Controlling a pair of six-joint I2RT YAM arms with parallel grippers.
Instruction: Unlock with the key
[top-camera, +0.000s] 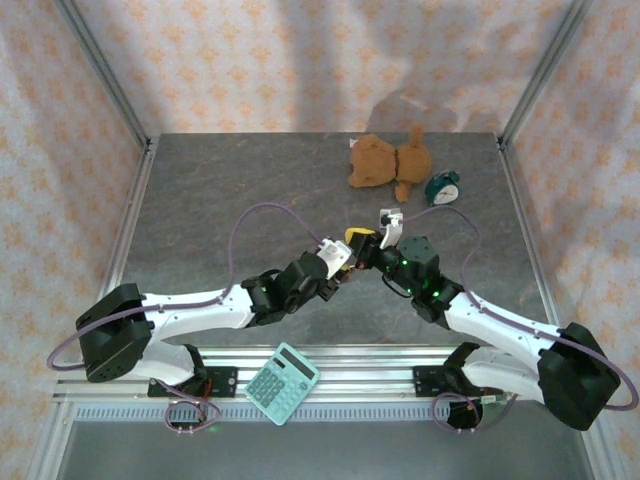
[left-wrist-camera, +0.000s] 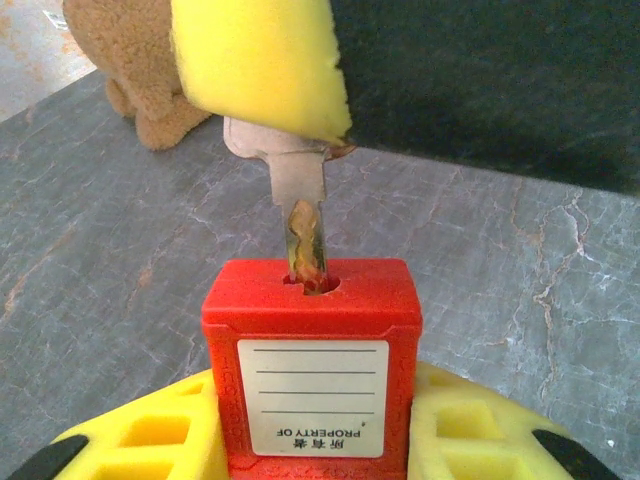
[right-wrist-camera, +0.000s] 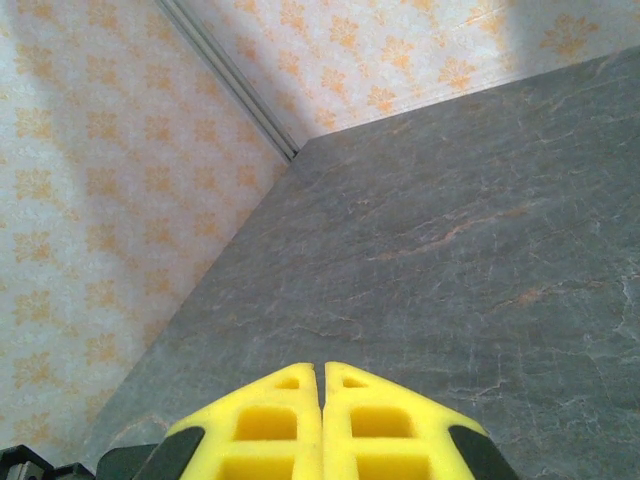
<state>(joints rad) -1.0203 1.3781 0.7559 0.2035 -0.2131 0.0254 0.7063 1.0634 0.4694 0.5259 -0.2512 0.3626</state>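
Inside padlock (left-wrist-camera: 312, 370) keyhole (left-wrist-camera: 314, 283), key (left-wrist-camera: 298, 190) tip

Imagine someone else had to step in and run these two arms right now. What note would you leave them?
Left gripper: shut on the red padlock, which sits between its yellow fingers.
Right gripper: shut on the head of the key.
Where things are: the two arms meet over the middle of the table, and the key's blade is in the padlock's keyhole with part of it showing outside.
Done: padlock and key are both held, and the key is inserted.
Left: probably push the key fully in, turn it and check that the lock opens. The shackle is out of sight, so I cannot tell if it has released.
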